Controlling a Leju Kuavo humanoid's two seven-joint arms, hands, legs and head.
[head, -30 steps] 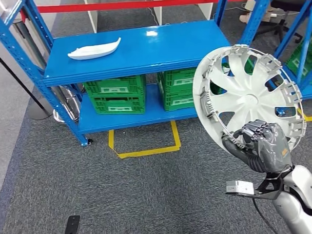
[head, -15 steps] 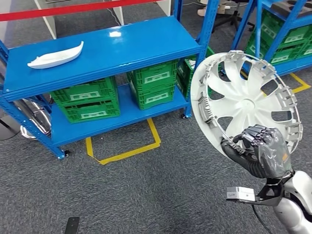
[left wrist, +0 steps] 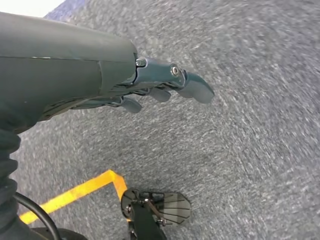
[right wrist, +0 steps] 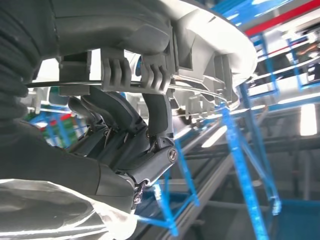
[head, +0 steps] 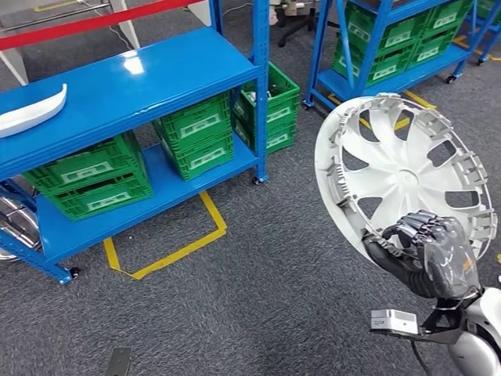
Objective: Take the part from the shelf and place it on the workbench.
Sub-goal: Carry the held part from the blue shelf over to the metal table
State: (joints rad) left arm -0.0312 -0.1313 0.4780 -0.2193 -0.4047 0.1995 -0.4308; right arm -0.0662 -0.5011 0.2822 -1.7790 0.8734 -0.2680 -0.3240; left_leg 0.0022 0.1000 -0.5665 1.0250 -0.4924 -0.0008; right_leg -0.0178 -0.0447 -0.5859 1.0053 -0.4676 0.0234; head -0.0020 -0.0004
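The right hand (head: 434, 254) grips the white wheel cover (head: 401, 168) by its lower rim, held upright over the carpet, ribbed inner face toward the head camera; the left hand (left wrist: 166, 85) hangs with fingers apart, holding nothing.

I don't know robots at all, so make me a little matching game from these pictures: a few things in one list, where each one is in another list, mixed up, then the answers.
Things
1. wheel cover
2. long white part
3. green crates
4. yellow tape outline

Places
A. on the grey carpet in front of the shelf
B. on the blue shelf's lower level
C. held by its rim in the right hand
D. lying on the top of the blue shelf

Pairs: 1-C, 2-D, 3-B, 4-A
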